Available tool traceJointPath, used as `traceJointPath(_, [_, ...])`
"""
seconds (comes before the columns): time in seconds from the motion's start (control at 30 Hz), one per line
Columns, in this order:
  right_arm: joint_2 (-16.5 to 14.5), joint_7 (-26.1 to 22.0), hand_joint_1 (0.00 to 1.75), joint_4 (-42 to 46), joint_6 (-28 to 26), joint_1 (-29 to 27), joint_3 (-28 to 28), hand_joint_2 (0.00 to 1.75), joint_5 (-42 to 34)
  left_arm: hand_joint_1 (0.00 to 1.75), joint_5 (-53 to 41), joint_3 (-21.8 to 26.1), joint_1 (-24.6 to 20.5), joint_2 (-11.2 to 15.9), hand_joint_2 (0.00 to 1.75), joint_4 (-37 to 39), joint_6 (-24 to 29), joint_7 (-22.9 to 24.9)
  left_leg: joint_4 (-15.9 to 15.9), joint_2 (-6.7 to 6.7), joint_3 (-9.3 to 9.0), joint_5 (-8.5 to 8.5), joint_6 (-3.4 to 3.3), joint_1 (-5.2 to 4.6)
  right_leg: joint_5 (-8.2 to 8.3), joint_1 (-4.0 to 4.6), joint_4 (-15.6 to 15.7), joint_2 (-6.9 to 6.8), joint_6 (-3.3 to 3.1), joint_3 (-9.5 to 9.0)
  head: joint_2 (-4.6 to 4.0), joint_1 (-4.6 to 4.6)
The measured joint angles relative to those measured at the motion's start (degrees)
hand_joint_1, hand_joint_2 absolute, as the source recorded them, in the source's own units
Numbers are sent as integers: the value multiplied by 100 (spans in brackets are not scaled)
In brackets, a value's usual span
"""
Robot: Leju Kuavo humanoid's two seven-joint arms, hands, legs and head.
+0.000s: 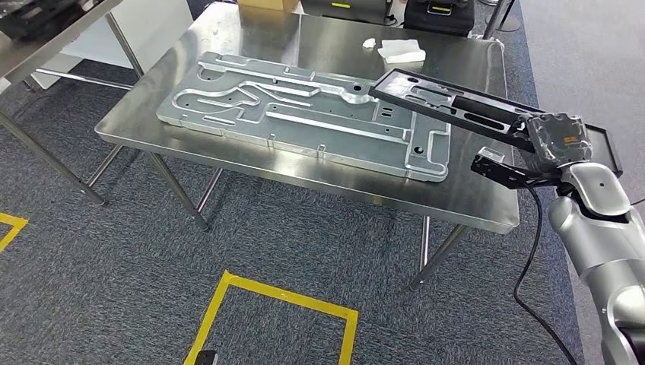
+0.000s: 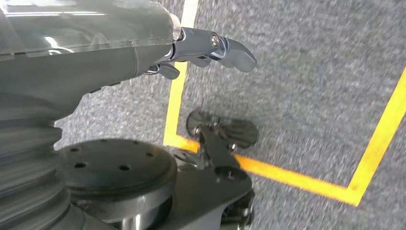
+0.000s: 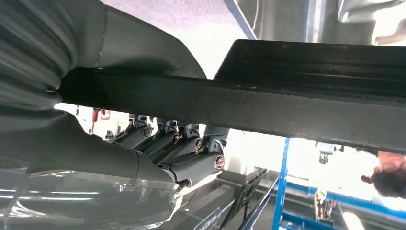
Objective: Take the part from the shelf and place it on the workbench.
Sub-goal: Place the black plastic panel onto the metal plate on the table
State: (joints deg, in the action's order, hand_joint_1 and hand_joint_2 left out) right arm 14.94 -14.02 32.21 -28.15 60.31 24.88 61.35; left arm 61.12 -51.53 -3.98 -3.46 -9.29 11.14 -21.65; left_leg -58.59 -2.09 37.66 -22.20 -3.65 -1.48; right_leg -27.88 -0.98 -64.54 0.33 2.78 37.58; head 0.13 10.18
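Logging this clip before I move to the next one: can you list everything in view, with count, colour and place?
Workbench: one, bare steel, centre of the head view.
Large plate: one, silver with machined grooves, flat on the workbench.
Black part: one, long dark panel, held over the workbench's right end.
White cloth: one, far right of the workbench top.
White scrap: one, small, beside the cloth.
Cardboard box: one, brown, at the far edge.
Floor tape: yellow lines on grey carpet.
Blue rack: one, behind the part in the right wrist view.
Right hand: grips the black part's near end.
Left hand: hangs above the floor, holding nothing, fingers open.
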Motion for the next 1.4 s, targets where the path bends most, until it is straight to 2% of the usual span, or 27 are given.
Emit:
traceJointPath(0.03, [2, 1, 175, -2, -17, 13, 1, 175, -7, 0, 16, 2, 0, 2, 175, 0, -22, -2, -40, -3, 4, -35, 29, -2, 149, 3, 289, -4, -24, -94, 0, 1])
traceJointPath(0.07, [3, 3, 175, -2, -33, 21, 2, 175, -10, 0, 40, 5, 0, 4, 175, 0, -51, -1, -67, -5, 10, -59, 53, -7, 201, 9, 447, -5, -54, -147, 0, 1])
traceJointPath(0.13, [5, 11, 175, -2, -48, 27, 4, 175, -14, 0, 111, 24, 4, 15, 175, 0, -117, 8, -84, -3, 15, -84, 51, -12, 194, 22, 503, 16, -110, -168, 0, 1])
traceJointPath(0.2, [5, 22, 175, -2, -46, 49, 5, 175, -27, 0, 191, 81, 5, 30, 175, 0, -174, 27, -73, 8, 5, -89, 40, -10, 196, 25, 511, 32, -131, -172, 0, 1])
traceJointPath(0.27, [5, 30, 175, -2, -38, 99, 7, 175, -48, 0, 271, 145, 0, 41, 175, 0, -214, 45, -56, 20, -4, -83, 57, -9, 196, 27, 511, 43, -152, -169, 0, 1])
traceJointPath(0.57, [-163, 115, 175, -109, 72, 358, 95, 175, 165, 0, 482, 342, 4, 60, 175, 0, -47, 138, -61, 28, -1, -90, 64, -22, 196, 16, 512, 43, -158, -173, 0, 1])
traceJointPath(0.7, [-340, 214, 175, -208, 157, 468, 190, 175, 288, 0, 471, 387, -10, 55, 175, 0, 3, 145, 32, 51, -58, -52, 37, 6, 167, 22, 498, 38, -115, -181, -1, 0])
traceJointPath(0.77, [-428, 252, 175, -254, 180, 520, 242, 175, 341, 0, 464, 388, -22, 47, 175, 0, 20, 144, 117, 73, -118, -15, 12, 37, -64, 29, 152, 16, -86, -43, -1, 0])
traceJointPath(0.83, [-522, 274, 175, -327, 187, 560, 310, 175, 399, 0, 457, 388, -29, 43, 175, 0, 25, 144, 124, 77, -131, -13, 1, 38, -415, 18, -559, 3, -67, 288, 0, 1])
traceJointPath(0.87, [-578, 280, 175, -377, 186, 567, 349, 175, 438, 0, 450, 388, -28, 43, 175, 0, 29, 145, 118, 77, -131, -17, 2, 38, -510, 14, -855, 1, -58, 434, 1, 1])
traceJointPath(0.9, [-653, 289, 175, -432, 184, 569, 396, 175, 485, 0, 437, 388, -26, 42, 175, 0, 34, 149, 109, 76, -131, -23, 8, 38, -499, 11, -973, -1, -55, 497, 0, 1])
traceJointPath(0.93, [-740, 296, 175, -483, 180, 569, 443, 175, 526, 0, 417, 388, -24, 40, 175, 0, 40, 154, 94, 76, -132, -31, 20, 38, -382, 10, -870, -2, -59, 452, 0, 1])
traceJointPath(1.0, [-937, 314, 175, -557, 158, 570, 523, 175, 589, 0, 381, 388, -27, 35, 175, 0, 57, 161, 47, 76, -131, -63, 60, 38, -13, 14, -138, -2, -93, 91, 0, 1])
traceJointPath(1.07, [-1155, 311, 175, -606, 113, 565, 597, 175, 645, 0, 370, 387, -32, 32, 175, 0, 74, 162, -1, 83, -113, -93, 111, 23, 182, 42, 431, 5, -155, -192, 0, 1])
traceJointPath(1.17, [-1530, 267, 175, -687, 44, 500, 752, 175, 741, 0, 370, 386, -29, 27, 175, 0, 92, 163, -6, 94, -105, -97, 191, 22, 211, 64, 539, 15, -255, -238, -1, 1])
traceJointPath(1.23, [-1788, 193, 175, -737, 21, 420, 833, 175, 741, 0, 371, 386, -29, 24, 175, 0, 106, 163, -131, 102, -54, -199, 274, 35, 241, 42, 580, 5, -321, -255, 0, 2])
traceJointPath(1.27, [-1923, 151, 175, -759, 9, 374, 870, 175, 734, 0, 372, 386, -31, 25, 175, 0, 115, 163, -338, 109, 34, -333, 322, 50, 254, 26, 598, 0, -347, -263, -1, 2])
traceJointPath(1.33, [-2160, 89, 175, -795, -27, 254, 955, 175, 742, 0, 374, 386, -31, 25, 175, 0, 127, 163, -1042, 123, 341, -697, 405, 107, 256, 19, 601, -9, -373, -264, -1, 3])
traceJointPath(1.37, [-2251, 77, 175, -809, -47, 169, 1000, 175, 757, 0, 374, 386, -30, 26, 175, 0, 127, 163, -1390, 130, 498, -831, 433, 135, 254, 19, 599, -14, -376, -265, -2, 3])
traceJointPath(1.4, [-2325, 80, 175, -819, -67, 71, 1043, 175, 778, 0, 373, 386, -28, 27, 175, 0, 124, 165, -1592, 138, 591, -876, 455, 160, 250, 18, 597, -21, -375, -266, -2, 3])
